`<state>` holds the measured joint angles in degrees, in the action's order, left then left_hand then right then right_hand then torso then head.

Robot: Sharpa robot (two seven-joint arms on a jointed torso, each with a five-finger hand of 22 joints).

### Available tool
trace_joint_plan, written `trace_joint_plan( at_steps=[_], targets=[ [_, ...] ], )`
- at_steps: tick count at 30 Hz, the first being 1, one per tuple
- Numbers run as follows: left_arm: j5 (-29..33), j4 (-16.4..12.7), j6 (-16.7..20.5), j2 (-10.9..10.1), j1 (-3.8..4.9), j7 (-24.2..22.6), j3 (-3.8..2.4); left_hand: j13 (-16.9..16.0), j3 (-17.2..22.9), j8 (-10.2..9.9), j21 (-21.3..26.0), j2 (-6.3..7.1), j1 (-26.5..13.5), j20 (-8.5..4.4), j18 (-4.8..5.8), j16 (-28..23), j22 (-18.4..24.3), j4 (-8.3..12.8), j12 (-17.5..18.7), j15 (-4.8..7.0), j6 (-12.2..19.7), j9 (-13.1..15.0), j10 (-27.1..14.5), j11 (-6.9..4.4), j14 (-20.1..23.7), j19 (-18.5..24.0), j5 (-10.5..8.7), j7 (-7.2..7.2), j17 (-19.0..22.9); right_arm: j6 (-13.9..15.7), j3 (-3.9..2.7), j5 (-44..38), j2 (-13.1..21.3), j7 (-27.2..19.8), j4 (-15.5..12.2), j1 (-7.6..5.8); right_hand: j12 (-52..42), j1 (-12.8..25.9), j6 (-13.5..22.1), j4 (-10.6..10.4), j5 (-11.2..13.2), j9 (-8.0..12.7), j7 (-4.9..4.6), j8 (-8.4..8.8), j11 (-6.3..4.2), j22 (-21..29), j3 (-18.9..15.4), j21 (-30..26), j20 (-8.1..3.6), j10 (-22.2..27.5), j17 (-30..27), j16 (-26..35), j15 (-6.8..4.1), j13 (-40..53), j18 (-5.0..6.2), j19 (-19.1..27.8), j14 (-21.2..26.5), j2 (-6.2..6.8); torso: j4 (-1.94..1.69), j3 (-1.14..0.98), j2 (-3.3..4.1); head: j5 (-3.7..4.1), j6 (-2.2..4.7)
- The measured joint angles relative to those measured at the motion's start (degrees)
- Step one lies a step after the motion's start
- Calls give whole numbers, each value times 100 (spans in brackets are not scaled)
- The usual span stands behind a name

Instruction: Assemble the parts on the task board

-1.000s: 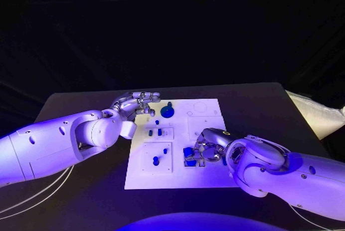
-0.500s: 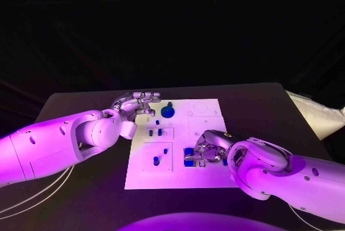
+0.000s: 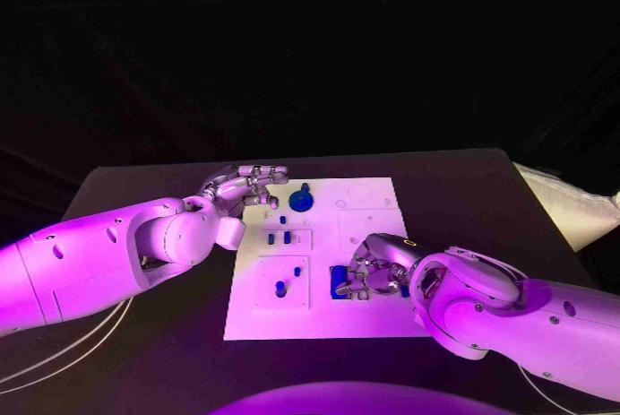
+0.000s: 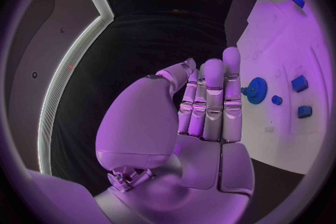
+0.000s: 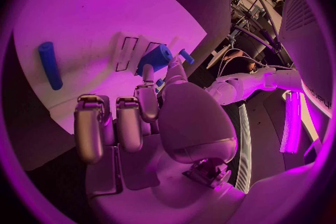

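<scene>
Centrally, the task board, a white rectangular plate printed with outlined panels, lies on the black counter. Parts: a blue gear with a short stem near the board's far left corner; small blue pegs in the left-middle panel; 2 blue pegs in the near-left panel; a blue block touching the right hand. Right hand: fingers curled over that block; whether it actually grips it is hidden, cannot tell. Left hand: holds nothing, fingers straight and close together, at the board's far left edge beside the gear. A blue cylinder lies on the board in the right wrist view.
</scene>
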<state>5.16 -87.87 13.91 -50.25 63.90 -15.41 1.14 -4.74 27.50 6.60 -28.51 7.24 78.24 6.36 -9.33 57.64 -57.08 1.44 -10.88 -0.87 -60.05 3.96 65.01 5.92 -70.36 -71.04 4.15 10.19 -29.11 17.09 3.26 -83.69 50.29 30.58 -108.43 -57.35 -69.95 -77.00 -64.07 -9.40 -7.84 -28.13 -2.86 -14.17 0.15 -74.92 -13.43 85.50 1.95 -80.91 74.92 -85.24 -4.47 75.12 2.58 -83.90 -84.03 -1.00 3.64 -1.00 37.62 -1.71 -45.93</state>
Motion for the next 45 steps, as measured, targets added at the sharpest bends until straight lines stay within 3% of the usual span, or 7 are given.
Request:
trace_joint_plan(
  at_steps=[26,31,34,45],
  targets=[
    [-4,2,-2,-11,-1,4,0,4,0,0,0,0,0,0,0,0,-1,0,0,0,0,0,0,0,0,0,0,0,-1,-263,0,-31,3,-4,107,1,-159,-17,-55,120,-40,-28,55,0,21,1,72,-6,-20,1,-2,1,-34,4,0,-20,10,17,6,-2,1,-25,-20],
    [-5,2,-3,-16,-1,6,0,4,0,0,0,0,0,0,0,0,-1,0,0,0,0,0,0,0,0,0,0,-1,-1,-362,0,-25,23,-9,107,1,-204,-61,-55,69,78,-40,55,0,176,2,-58,-6,-20,153,-2,2,-32,1,0,-20,12,-28,4,-3,1,-19,-25],
    [-5,4,-4,-17,-1,7,0,4,0,0,0,0,0,0,0,0,-1,0,0,0,0,0,0,0,0,0,0,0,4,-399,0,-21,29,-17,103,1,-133,-5,-75,-37,410,-57,34,0,176,2,-235,-6,-20,153,-2,2,-23,5,0,-20,21,-84,4,-3,1,-17,-25],
    [-5,6,-7,-25,-2,12,0,4,0,0,0,0,0,0,0,0,-1,0,0,0,0,0,0,0,0,0,0,-1,4,-367,0,-27,96,-47,61,1,-111,93,-75,-67,485,-87,34,0,176,-3,-290,-6,-19,153,2,2,-20,7,0,-20,20,-133,4,-4,1,-13,-20]
  ],
)
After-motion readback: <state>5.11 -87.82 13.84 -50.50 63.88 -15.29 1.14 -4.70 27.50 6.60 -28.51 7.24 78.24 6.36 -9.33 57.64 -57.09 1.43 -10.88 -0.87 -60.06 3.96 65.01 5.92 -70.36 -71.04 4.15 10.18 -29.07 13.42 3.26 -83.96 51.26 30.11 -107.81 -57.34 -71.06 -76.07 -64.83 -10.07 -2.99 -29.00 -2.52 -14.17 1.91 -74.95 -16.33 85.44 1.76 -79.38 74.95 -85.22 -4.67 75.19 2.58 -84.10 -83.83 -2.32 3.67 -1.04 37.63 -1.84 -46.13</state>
